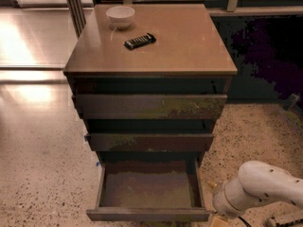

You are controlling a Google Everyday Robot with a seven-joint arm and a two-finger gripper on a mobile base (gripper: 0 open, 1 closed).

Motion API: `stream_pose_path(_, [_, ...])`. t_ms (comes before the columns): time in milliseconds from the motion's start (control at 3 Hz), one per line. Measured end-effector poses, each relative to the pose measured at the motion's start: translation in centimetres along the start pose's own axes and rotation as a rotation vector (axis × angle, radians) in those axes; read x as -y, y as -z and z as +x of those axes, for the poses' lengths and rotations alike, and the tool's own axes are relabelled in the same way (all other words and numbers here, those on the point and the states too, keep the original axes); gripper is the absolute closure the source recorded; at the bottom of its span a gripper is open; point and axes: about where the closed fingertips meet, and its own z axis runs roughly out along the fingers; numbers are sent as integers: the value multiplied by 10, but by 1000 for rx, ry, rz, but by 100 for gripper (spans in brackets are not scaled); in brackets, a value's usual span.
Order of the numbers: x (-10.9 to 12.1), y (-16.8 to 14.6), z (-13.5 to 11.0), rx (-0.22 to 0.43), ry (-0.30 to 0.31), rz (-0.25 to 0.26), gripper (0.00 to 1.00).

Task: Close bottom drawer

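On the tabletop [189, 46] you see a white bowl [120, 16] at 10 o'clock of a small black object [140, 40]. Below, the bottom drawer [147, 214] stands pulled out. The gripper [218, 220] sits at 3 o'clock of its front panel; open or closed, you cannot tell.

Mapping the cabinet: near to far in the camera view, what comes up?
Tool at the bottom edge, right of the open bottom drawer → middle drawer front → top drawer front → black bar on the cabinet top → white bowl.
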Motion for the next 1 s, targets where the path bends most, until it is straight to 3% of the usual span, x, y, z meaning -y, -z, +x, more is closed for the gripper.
stream_pose_path(333, [-2, -48, 27, 20, -56, -32, 17])
stream_pose_path(667, [-5, -121, 44, 75, -93, -56, 48])
stream_pose_path(1000, [-3, -168, 41, 148, -101, -39, 79])
